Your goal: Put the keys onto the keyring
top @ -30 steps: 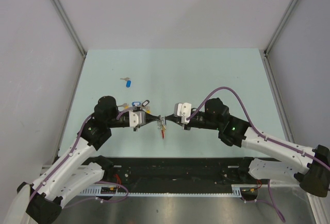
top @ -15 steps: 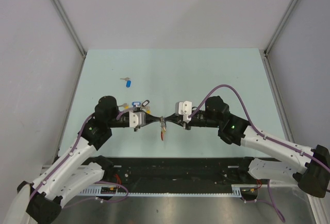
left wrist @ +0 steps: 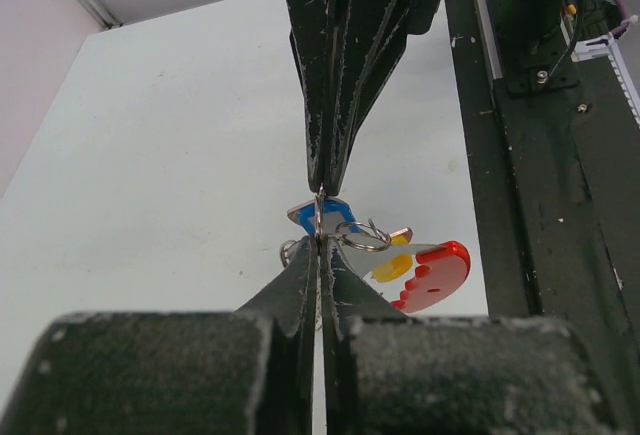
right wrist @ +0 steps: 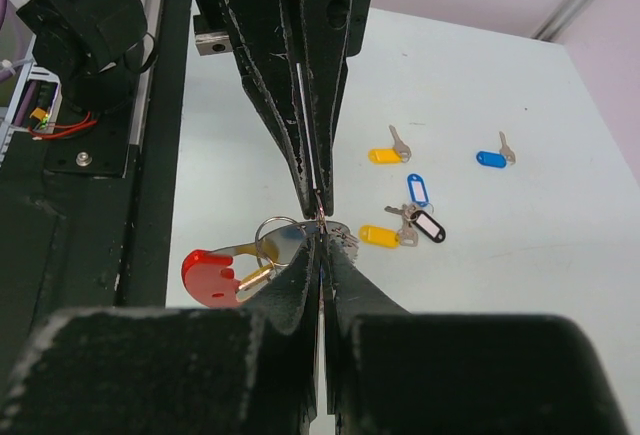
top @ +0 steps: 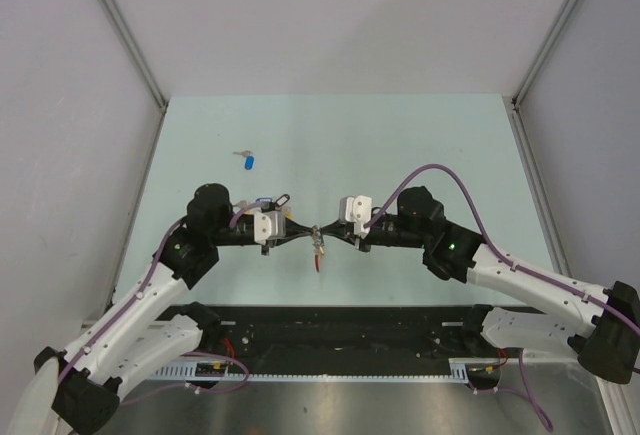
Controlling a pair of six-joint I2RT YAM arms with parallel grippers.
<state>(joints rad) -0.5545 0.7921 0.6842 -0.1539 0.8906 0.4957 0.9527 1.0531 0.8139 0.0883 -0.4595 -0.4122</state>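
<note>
Pale green table (top: pixel 400 135) with grey walls on three sides and a black rail along the near edge by the arm bases. Both arms reach inward and meet tip to tip near the table's middle, a bit toward the near side.

Left gripper (top: pixel 308 233) is clenched and right gripper (top: pixel 326 236) is clenched. Both wrist views show the two pairs of fingers pressed together with no gap. The tips face each other, nearly touching, and pinch the same thin silver loop (left wrist: pixel 318 213) of the keyring (top: pixel 318 255).

The keyring hangs just under the tips, off the table. Its red plastic part (left wrist: pixel 436 273) is lowest, with a bigger silver ring (right wrist: pixel 275 235) above it. A blue tag (left wrist: pixel 305 217) and a yellow tag (left wrist: pixel 392 266) sit in the same bunch. Cannot tell how each one is attached.

Loose keys lie on the table past the left gripper:
- A cluster just behind it: yellow-tag key (right wrist: pixel 378 236), black-tag key (right wrist: pixel 429 226) and blue-tag key (right wrist: pixel 417 190), touching or almost touching.
- A second yellow-tag key (right wrist: pixel 382 155) a little further out.
- A lone blue key (top: pixel 249 161) farthest back toward the left wall, well apart from the rest.
</note>
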